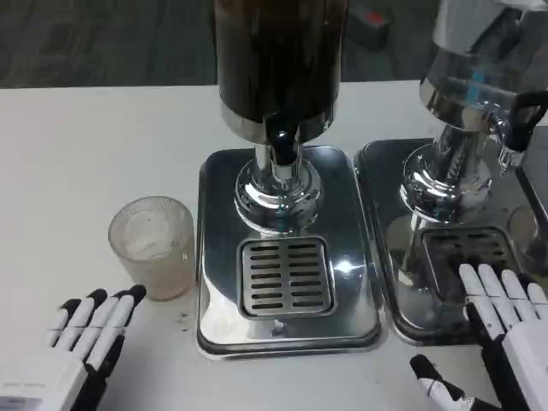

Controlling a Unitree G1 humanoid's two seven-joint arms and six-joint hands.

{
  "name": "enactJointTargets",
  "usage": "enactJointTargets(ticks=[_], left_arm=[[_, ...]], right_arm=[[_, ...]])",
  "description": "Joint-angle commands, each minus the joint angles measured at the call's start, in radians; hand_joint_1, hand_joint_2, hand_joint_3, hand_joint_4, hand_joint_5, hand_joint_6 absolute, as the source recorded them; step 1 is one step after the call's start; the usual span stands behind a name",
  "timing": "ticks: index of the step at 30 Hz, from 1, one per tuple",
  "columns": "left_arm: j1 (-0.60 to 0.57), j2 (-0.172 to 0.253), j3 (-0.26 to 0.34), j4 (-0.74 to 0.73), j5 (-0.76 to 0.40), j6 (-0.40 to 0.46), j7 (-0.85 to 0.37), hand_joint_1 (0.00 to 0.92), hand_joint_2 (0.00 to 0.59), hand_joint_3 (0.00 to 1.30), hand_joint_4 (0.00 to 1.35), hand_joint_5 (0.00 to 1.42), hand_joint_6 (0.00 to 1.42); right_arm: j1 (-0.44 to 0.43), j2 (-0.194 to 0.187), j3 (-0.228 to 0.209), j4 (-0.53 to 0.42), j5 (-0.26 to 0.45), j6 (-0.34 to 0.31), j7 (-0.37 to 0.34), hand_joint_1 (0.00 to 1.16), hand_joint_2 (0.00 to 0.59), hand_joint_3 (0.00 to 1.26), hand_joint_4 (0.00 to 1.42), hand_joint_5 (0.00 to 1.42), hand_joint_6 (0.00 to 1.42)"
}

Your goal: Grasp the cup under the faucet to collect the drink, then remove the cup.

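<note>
Surface: white table (94, 145), dark carpet floor behind it at the top of the head view.
Middle dispenser: dark-filled drink dispenser (278, 60) on a chrome pedestal, standing on a shiny steel drip tray (214, 257) with a slotted grate (285, 276) in front.
Faucet: black faucet (282, 144) on the front of the dark dispenser, above the pedestal, set back from the grate.
Second dispenser: clear, chrome-based dispenser (475, 77) to the right, on its own steel tray (385, 257); its tap sits at the far right edge.
Cup: frosted glass cup (152, 247), upright on the table, just beside the left edge of the middle drip tray, not under the faucet; pale whitish inside, contents hard to make out.
Left hand: left hand (81, 338) low at the left, fingers (111, 318) stretched out and slightly apart, pointing toward the cup; it holds nothing, fingertips near the cup's base but clear of it.
Right hand: right hand (505, 334) low at the right, fingers straight and side by side over the front of the right-hand tray near its grate, thumb spread out below; it grips nothing. Whether the fingertips touch the tray I cannot tell.
Table marks: a few small dark specks (182, 318) on the table between the cup and the middle tray.
</note>
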Motion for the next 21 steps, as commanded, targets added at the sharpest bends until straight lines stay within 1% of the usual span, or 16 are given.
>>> enactJointTargets(ticks=[1,4,12,15,21], left_arm=[[-0.017,0.008,0.030,0.029,-0.067,-0.082,0.077,0.000,0.019,0.00,0.00,0.00,0.00],[-0.032,0.005,0.046,0.037,-0.113,-0.113,0.073,0.000,0.010,0.00,0.00,0.00,0.00],[-0.089,-0.011,0.078,0.069,-0.247,-0.162,0.022,0.000,0.006,0.00,0.00,0.00,0.00],[-0.117,-0.018,0.084,0.086,-0.294,-0.170,-0.006,0.000,0.007,0.00,0.00,0.00,0.05],[-0.189,-0.027,0.089,0.131,-0.365,-0.167,-0.087,0.000,0.000,0.00,0.00,0.00,0.06]], right_arm=[[-0.003,0.004,0.007,0.001,0.023,0.005,0.013,0.29,0.333,0.00,0.00,0.00,0.01],[-0.004,0.003,0.009,-0.001,0.033,0.006,0.016,0.29,0.333,0.00,0.00,0.00,0.01],[-0.010,0.007,0.013,-0.011,0.057,0.010,0.030,0.29,0.334,0.00,0.00,0.00,0.03],[-0.012,0.009,0.015,-0.014,0.062,0.010,0.036,0.29,0.334,0.00,0.00,0.00,0.04],[-0.017,0.016,0.020,-0.020,0.077,0.012,0.053,0.30,0.340,0.00,0.00,0.00,0.04]])
